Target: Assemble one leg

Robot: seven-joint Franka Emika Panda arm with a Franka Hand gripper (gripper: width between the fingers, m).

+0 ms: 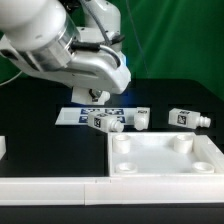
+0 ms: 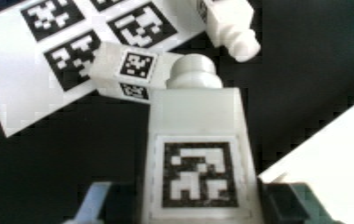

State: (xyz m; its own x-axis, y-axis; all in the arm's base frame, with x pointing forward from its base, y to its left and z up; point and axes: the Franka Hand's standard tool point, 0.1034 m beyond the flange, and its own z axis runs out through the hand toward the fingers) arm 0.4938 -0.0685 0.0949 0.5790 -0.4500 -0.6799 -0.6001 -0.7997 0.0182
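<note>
Wrist view — hand [image 2: 195,205] grips leg [image 2: 197,140] — panel [image 2: 334,160] edge near.

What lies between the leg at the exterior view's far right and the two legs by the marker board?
Only the bare black table lies between them; the exterior view shows it.

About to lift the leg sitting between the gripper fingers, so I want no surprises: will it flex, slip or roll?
The leg looks like a blocky, rigid plastic piece, so it probably won't flex. Its flat tagged faces suggest it will not roll far if dropped, though the narrower round end might let it pivot. The smooth white surface may be slightly slippery in the gripper.
</note>
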